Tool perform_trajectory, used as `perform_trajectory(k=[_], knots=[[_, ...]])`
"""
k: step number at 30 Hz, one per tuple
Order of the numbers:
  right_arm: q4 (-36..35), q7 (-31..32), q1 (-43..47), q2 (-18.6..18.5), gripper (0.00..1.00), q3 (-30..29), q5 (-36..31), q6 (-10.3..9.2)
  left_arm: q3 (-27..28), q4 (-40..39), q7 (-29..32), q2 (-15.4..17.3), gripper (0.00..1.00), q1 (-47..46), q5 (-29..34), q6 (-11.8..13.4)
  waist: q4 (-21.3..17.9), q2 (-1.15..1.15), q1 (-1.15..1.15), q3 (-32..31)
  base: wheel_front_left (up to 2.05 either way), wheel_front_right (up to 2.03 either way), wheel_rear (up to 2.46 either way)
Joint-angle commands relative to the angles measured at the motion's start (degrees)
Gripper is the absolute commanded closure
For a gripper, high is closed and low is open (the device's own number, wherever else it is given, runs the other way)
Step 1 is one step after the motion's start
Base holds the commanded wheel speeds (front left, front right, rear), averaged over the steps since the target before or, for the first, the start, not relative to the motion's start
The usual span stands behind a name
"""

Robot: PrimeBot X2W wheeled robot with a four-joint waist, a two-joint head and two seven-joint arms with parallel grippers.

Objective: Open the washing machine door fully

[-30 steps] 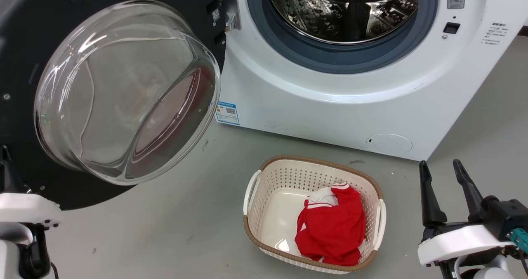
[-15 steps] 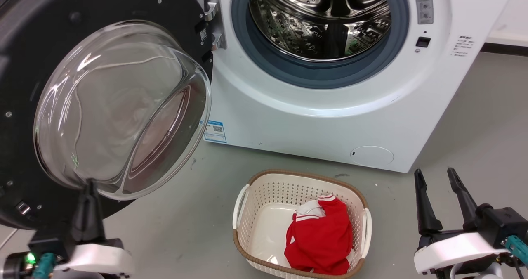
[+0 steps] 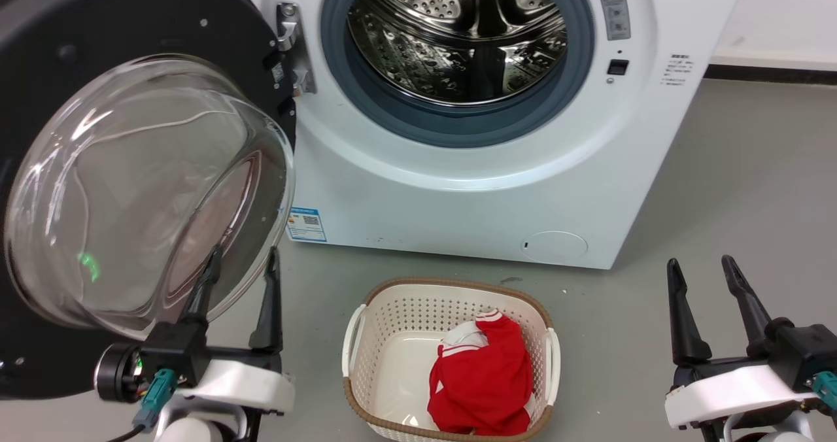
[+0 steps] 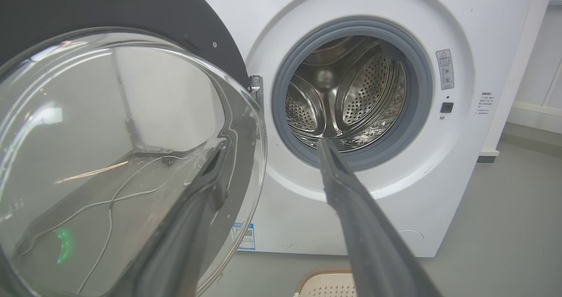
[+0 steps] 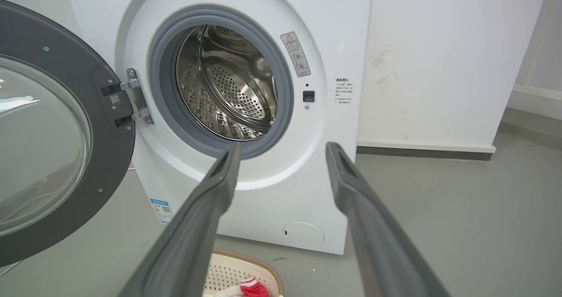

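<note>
Off the washing machine [image 3: 458,187] front, door [image 3: 131,30] stands wide, looks nearly done; left end effector [image 3: 243,260], right end effector [image 3: 700,265] agape, empty.

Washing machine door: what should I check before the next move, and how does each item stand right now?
1. Washing machine door swung clear of the drum opening: ok.
2. Door at its full-open stop: cannot tell.
3. Left gripper open, empty: ok.
4. Left fingers clear of the glass bowl: cannot tell.
5. Right gripper open, away from the door: ok.
6. Laundry basket apart from the door: ok.
</note>
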Motion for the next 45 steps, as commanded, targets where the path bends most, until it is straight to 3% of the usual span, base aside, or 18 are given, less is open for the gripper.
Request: perform_trajectory(k=[1,9,17,45], knots=[[-0.5,0.1,0.0,0.1,0.0,-0.1,-0.2,-0.04,0.0,0.2,-0.1,-0.2,0.0,-0.9,0.2,-0.2,-0.7,0.0,0.0,0.1,0.0,0.0,0.0],[-4.0,1.5,0.6,0.1,0.0,-0.5,-2.6,-0.04,0.8,1.3,-0.1,-1.0,0.0,-4.6,2.7,-0.5,-3.7,0.0,0.0,0.1,0.0,0.0,0.0],[-2.5,1.7,1.9,0.1,0.0,0.5,-2.2,-0.04,2.3,3.3,-0.1,-1.5,0.0,-3.3,3.6,-0.2,-5.1,0.0,0.0,0.1,0.0,0.0,0.0],[-0.4,0.9,1.6,0.1,0.0,0.8,-0.7,-0.04,5.5,2.3,-0.1,-4.1,0.0,-0.1,6.5,-1.2,-5.3,0.0,0.0,-0.5,0.0,0.0,0.0]])
